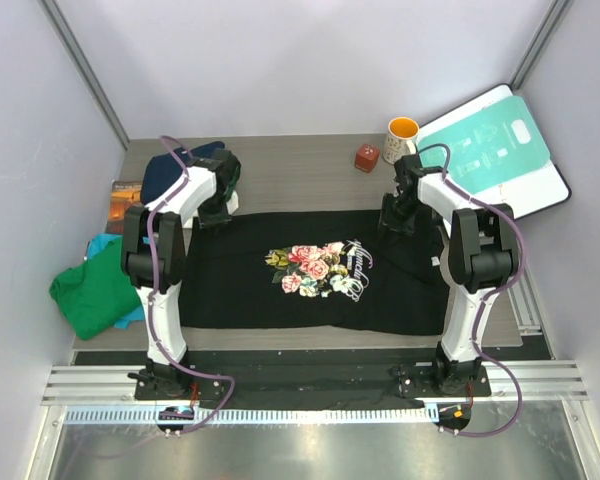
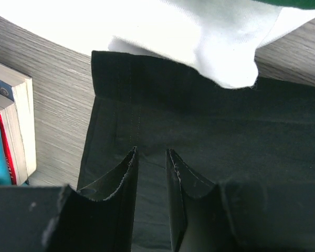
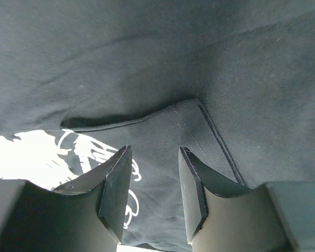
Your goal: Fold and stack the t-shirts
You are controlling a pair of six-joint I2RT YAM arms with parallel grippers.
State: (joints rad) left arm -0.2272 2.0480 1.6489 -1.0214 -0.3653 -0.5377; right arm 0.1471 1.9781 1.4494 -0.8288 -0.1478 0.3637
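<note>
The black t-shirt point(image 1: 280, 290) with a pink rose print point(image 1: 310, 268) lies spread flat across the middle of the table. My left gripper point(image 1: 215, 212) is over its far left corner. In the left wrist view the gripper point(image 2: 152, 155) is open, just above the hemmed edge of the black cloth point(image 2: 210, 131). My right gripper point(image 1: 395, 222) is over the shirt's far right part. In the right wrist view it point(image 3: 155, 152) is open above a fold and seam point(image 3: 210, 131), beside white script print point(image 3: 68, 152). A green t-shirt point(image 1: 85, 295) lies on a teal one point(image 1: 105, 245) at the left edge. A navy one point(image 1: 170, 170) is bunched at the back left.
A small brown book point(image 1: 125, 195) lies at the left, also in the left wrist view point(image 2: 13, 121). A mug point(image 1: 402, 135) and a red cube point(image 1: 367, 157) stand at the back. A teal-and-white board point(image 1: 495, 150) leans at the back right. Pale overexposed cloth point(image 2: 199, 37) lies beyond the hem.
</note>
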